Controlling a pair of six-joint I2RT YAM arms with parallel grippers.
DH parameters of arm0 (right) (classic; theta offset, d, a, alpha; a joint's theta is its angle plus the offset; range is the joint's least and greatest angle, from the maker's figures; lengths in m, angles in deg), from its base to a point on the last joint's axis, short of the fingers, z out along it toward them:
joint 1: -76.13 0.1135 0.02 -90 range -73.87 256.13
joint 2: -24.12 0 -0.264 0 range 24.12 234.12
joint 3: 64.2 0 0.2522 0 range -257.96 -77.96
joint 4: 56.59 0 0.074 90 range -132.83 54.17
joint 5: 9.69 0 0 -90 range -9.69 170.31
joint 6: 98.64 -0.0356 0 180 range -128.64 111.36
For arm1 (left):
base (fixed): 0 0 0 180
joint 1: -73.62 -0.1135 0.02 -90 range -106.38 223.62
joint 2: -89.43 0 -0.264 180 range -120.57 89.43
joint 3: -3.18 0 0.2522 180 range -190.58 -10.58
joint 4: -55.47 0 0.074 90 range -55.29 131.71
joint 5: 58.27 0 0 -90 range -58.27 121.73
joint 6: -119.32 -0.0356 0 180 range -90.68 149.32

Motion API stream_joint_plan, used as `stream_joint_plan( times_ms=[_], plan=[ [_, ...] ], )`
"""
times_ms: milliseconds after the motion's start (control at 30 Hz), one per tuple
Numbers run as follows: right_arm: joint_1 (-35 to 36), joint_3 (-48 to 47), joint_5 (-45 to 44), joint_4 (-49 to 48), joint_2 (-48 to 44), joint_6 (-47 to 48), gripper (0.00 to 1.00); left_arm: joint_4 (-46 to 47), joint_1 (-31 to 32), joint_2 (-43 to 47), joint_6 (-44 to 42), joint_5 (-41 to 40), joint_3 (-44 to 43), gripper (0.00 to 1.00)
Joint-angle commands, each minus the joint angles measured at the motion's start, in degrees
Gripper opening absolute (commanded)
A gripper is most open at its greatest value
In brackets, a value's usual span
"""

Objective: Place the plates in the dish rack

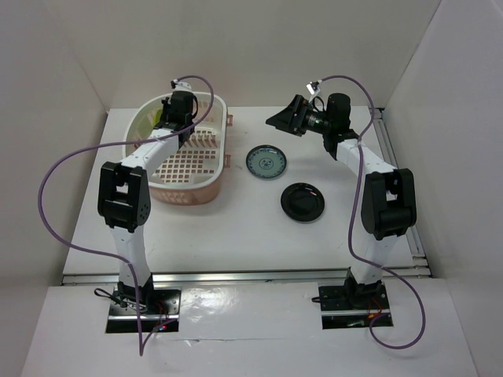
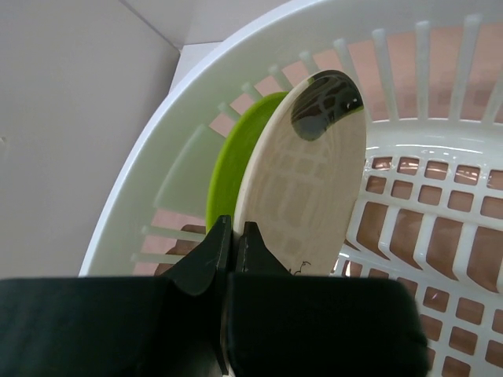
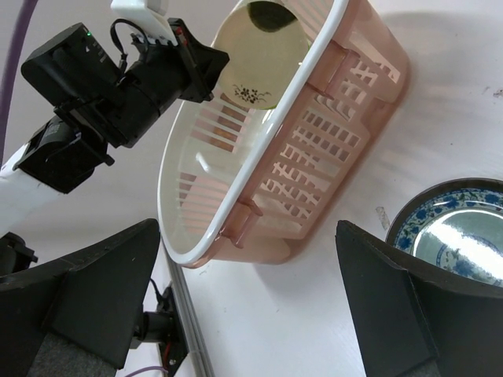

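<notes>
Cream plate [image 2: 306,204] held upright in the dish rack [image 2: 157,181]
Left end effector [image 2: 230,239] clamps its rim; right end effector [image 3: 247,259], spread apart, hangs nearest the blue-patterned plate [image 3: 456,236].

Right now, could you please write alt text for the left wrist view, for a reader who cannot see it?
The left gripper, shut, pinches the rim of a cream plate standing on edge inside the dish rack. A lime green plate stands close behind it.

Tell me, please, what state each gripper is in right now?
Left gripper: closed on the cream plate at its rim.
Right gripper: open, holding nothing.
</notes>
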Motion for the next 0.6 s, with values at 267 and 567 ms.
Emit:
stream_joint_plan(
  times_ms=[267, 567],
  plan=[
    [-0.36, 0.27, 0.72, -2.88, -0.79, -0.34, 1.0, -0.16, -0.08, -1.21, 3.08, 1.15, -0.93, 0.0],
    [-0.36, 0.27, 0.72, -2.88, -0.79, -0.34, 1.0, -1.83, -0.08, -2.36, 4.31, 1.14, -1.46, 0.0]
  ],
)
